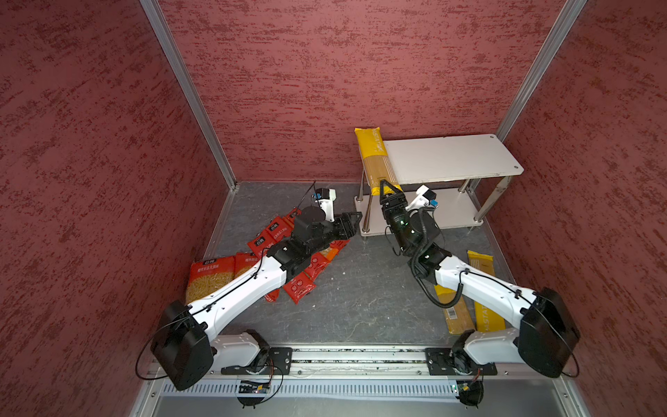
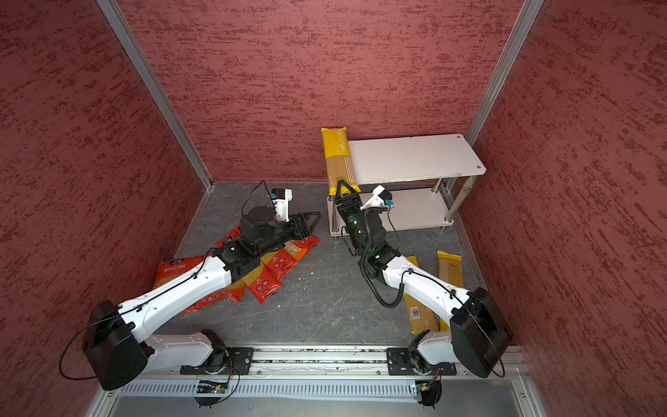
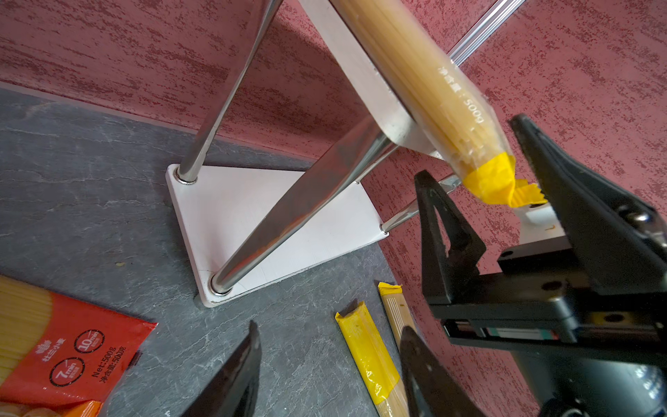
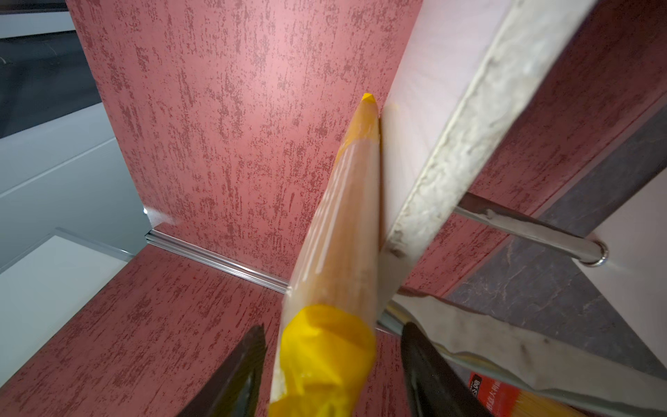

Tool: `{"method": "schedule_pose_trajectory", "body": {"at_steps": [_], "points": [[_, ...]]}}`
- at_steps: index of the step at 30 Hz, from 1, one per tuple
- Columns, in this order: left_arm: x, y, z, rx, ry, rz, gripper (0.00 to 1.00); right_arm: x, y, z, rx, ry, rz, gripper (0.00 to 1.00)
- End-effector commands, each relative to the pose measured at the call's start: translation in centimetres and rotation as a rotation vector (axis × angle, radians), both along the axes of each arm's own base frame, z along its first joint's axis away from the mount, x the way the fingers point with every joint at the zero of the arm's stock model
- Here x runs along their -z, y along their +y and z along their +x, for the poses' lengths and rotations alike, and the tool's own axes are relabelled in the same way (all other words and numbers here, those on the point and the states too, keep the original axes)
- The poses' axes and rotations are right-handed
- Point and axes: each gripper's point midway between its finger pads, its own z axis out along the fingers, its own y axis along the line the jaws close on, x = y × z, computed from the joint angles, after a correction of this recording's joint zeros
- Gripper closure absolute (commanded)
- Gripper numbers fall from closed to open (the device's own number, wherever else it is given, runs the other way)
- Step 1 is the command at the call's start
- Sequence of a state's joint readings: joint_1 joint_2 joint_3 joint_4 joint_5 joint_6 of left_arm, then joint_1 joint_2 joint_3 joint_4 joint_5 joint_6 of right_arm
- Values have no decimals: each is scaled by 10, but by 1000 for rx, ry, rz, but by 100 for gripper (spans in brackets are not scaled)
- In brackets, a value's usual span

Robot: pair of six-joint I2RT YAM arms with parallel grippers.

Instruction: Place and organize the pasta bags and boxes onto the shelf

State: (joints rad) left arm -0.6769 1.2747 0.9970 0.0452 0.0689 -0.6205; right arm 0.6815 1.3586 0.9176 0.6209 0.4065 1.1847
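Observation:
A long yellow spaghetti pack (image 1: 375, 155) (image 2: 337, 155) lies across the left end of the shelf's top board (image 1: 451, 157) (image 2: 411, 157), overhanging its front and back edges. My right gripper (image 1: 389, 187) (image 4: 335, 326) is open at the pack's near yellow end (image 4: 325, 346), with a gap on each side of it. My left gripper (image 1: 355, 220) (image 3: 330, 326) is open and empty, hovering by the shelf's front left leg (image 3: 296, 216). Red spaghetti packs (image 1: 299, 285) and a wide red short-pasta pack (image 1: 209, 278) lie on the floor under the left arm.
Two yellow spaghetti packs (image 1: 483, 285) (image 1: 456, 314) lie on the floor at the right, partly under the right arm; the left wrist view shows their ends (image 3: 364, 350). The shelf's lower board (image 1: 447, 209) is bare. Red walls close in the back and both sides.

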Motion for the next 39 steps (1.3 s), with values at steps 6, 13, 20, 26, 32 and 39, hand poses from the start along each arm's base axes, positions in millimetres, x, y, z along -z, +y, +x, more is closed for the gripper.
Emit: {"method": "schedule_pose_trajectory", "body": {"at_steps": [6,13,20,26,32,39], "points": [[-9,-4,-6,38,-73,-21,38,16,-3,-30,-91,11,-98,37],[-2,-5,-24,74,-178,-34,37,40,-10,-64,-115,-15,-365,38],[29,-29,-47,90,-259,81,36,125,-49,-80,-57,289,-607,41],[65,-57,-68,90,-296,150,36,210,-91,-91,-24,583,-737,39],[87,-84,-89,131,-328,173,36,270,-147,-101,36,813,-655,36],[98,-100,-93,174,-294,162,36,296,-196,-110,145,1011,-704,30]]}}
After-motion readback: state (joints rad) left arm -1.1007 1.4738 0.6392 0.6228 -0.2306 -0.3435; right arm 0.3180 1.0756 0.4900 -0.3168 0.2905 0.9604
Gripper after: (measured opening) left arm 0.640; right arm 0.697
